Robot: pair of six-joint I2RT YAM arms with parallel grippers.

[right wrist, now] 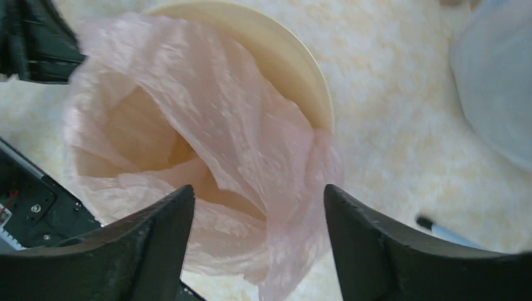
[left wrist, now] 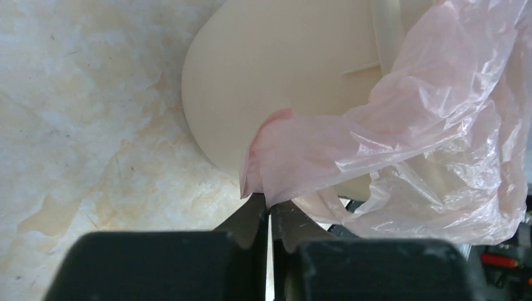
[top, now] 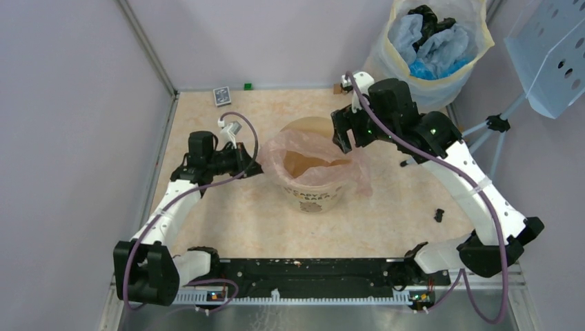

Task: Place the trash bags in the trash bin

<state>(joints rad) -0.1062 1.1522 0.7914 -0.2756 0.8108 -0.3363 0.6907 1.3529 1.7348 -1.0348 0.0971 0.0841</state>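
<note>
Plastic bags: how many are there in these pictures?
2. A thin pink bag lies draped into and over the cream bin mid-table; a big whitish-yellow bag stands at the far right corner. Crumpled stuff inside it may be more bags.

I see a big whitish-yellow bag (top: 383,61) of blue and black scraps on the far right corner of the counter (top: 234,214), and a small black piece (top: 439,215) near its right edge.
</note>
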